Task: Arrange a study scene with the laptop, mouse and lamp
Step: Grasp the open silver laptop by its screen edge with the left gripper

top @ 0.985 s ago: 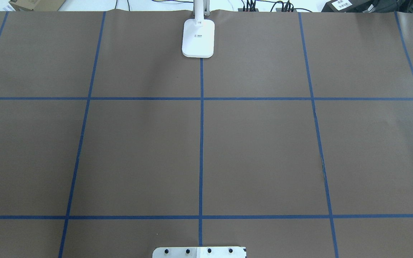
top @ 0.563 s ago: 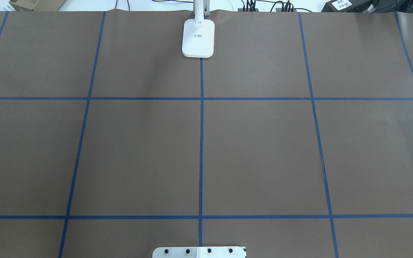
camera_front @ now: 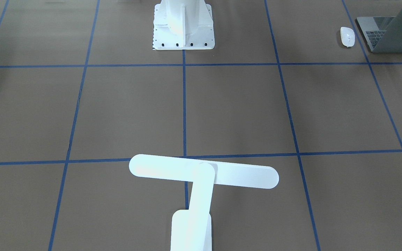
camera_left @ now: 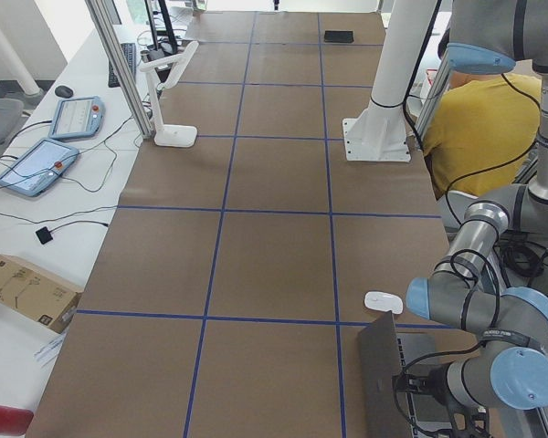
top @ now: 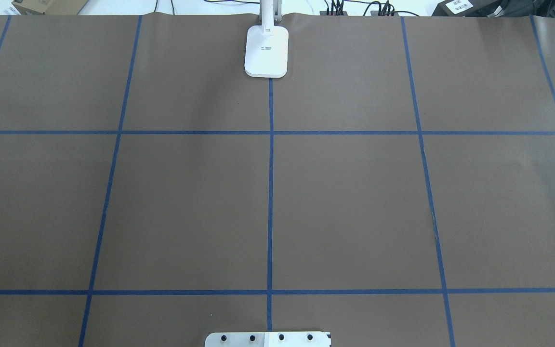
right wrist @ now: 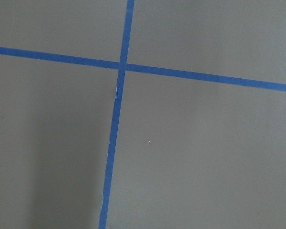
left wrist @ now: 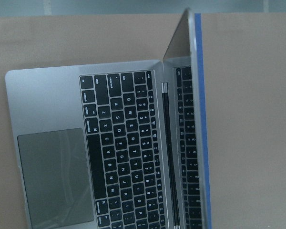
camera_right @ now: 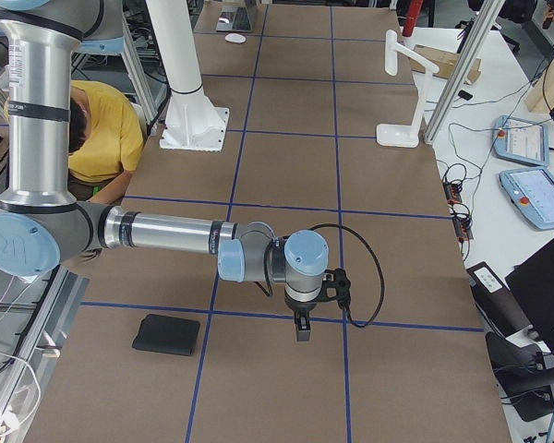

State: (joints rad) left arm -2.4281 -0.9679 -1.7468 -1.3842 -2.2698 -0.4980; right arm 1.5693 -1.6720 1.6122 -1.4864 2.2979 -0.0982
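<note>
The laptop stands open at the table's near corner on my left side, its keyboard and trackpad filling the left wrist view. The white mouse lies just beside it. At the far edge's middle stands the lamp, its foot on the centre tape line. My left gripper hangs over the laptop's keyboard side, mostly hidden behind the lid; I cannot tell its state. My right gripper points down at bare paper by a tape crossing; its state is not readable either.
A flat black pad lies near my right arm, at the table's right end. The white robot pedestal is bolted at the near middle. A person in a yellow shirt sits behind the robot. Tablets and cables lie beyond the far edge.
</note>
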